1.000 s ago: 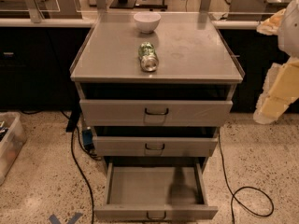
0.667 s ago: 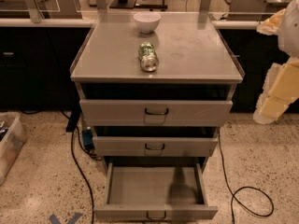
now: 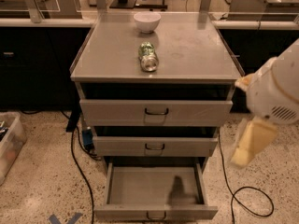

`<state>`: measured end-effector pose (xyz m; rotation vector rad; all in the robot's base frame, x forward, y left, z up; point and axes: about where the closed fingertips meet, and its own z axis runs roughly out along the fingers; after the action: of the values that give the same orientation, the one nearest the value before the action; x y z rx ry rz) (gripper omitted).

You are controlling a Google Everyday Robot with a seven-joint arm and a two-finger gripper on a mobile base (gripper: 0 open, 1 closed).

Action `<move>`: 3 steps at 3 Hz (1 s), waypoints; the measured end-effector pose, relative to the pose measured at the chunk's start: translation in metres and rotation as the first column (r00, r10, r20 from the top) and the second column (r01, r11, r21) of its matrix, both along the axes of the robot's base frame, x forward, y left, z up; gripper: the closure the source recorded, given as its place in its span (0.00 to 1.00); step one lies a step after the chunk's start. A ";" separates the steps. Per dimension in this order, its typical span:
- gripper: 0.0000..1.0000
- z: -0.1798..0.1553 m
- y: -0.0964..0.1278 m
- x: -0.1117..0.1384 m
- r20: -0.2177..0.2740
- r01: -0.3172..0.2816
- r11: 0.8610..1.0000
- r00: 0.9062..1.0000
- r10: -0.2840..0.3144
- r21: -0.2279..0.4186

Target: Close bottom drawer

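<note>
Speckled flooring (image 3: 42,185) surrounds the grey cabinet (image 3: 196,50), its bottom drawer (image 3: 154,190) pulled out, while the gripper (image 3: 250,146), open and empty, hangs apart at the right, probably lining up to push it shut

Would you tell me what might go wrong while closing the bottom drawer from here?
The gripper hangs right of the cabinet, higher than the open bottom drawer; swinging in, it might clip the middle drawer. A hard shove could jolt the cabinet and roll the can lying on top. The floor cable nearby might snag the arm.
</note>
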<state>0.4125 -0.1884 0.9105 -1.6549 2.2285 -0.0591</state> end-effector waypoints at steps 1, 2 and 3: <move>0.00 -0.074 0.009 -0.013 -0.091 0.025 1.000 0.996 -0.024 0.010; 0.00 -0.143 0.010 -0.026 -0.181 0.085 0.995 0.981 -0.076 0.042; 0.00 -0.193 0.011 -0.030 -0.208 0.104 0.990 0.975 -0.083 0.093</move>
<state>0.3822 -0.1773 0.7174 -1.5619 2.4150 0.2071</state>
